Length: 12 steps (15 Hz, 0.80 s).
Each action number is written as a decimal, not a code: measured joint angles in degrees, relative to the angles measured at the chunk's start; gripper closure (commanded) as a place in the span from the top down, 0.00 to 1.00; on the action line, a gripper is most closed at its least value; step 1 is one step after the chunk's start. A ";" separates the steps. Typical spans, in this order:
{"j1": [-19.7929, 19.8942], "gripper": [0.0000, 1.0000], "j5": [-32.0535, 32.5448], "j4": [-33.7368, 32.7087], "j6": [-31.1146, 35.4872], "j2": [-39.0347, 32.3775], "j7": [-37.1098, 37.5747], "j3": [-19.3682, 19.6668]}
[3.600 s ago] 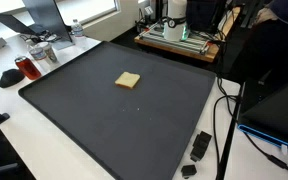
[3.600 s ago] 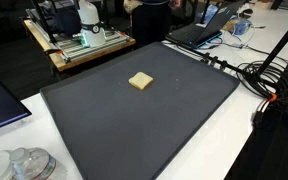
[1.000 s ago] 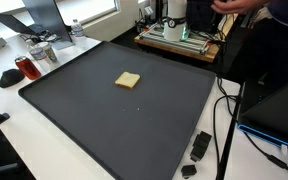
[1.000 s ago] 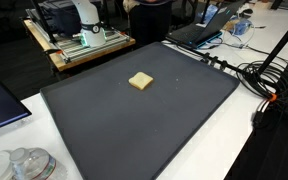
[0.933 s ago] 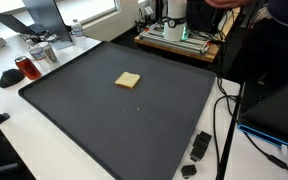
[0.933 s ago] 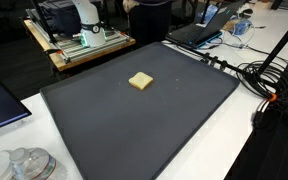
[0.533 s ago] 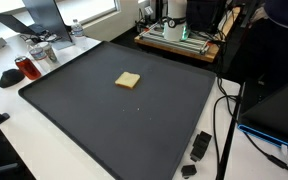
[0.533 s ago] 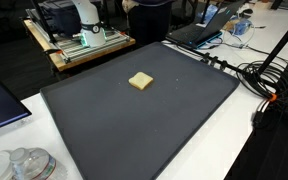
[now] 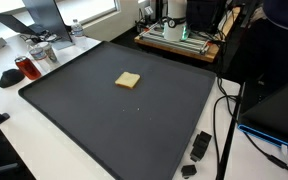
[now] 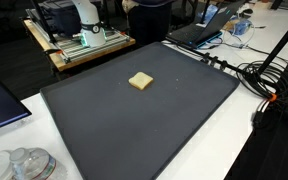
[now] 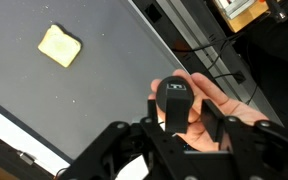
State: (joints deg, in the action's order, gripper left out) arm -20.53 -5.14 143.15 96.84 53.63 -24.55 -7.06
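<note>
In the wrist view my gripper (image 11: 192, 114) hangs above the table's edge with its jaws partly drawn in. A person's hand (image 11: 216, 100) holds a black round-topped object (image 11: 174, 95) up between them. The object lies against one finger, and skin shows in the gap before the other finger (image 11: 213, 113). A tan square piece (image 11: 59, 45) lies on the black mat (image 11: 104, 60), well away from the gripper. Both exterior views show that tan piece (image 9: 128, 80) (image 10: 140, 81) alone on the mat, and the gripper is out of their view.
The black mat (image 9: 104, 125) (image 10: 134, 130) covers most of the white table. A red jar (image 9: 24, 68), small black devices (image 9: 199, 147), a laptop (image 10: 197, 35), cables (image 10: 259, 75) and a wooden stand with equipment (image 9: 179, 38) (image 10: 79, 45) ring it.
The person at the back of an exterior view is still in sight. The tan piece and mat have not moved.
</note>
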 measured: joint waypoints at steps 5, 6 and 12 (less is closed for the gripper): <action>0.00 0.31 0.16 -0.06 0.00 -0.11 -0.28 0.00; 0.00 0.29 0.19 -0.06 0.00 -0.11 -0.32 0.00; -0.01 0.08 0.38 -0.10 0.00 -0.11 -0.60 0.00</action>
State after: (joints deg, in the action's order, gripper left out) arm -20.53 -4.76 143.05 96.84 53.52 -25.15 -7.07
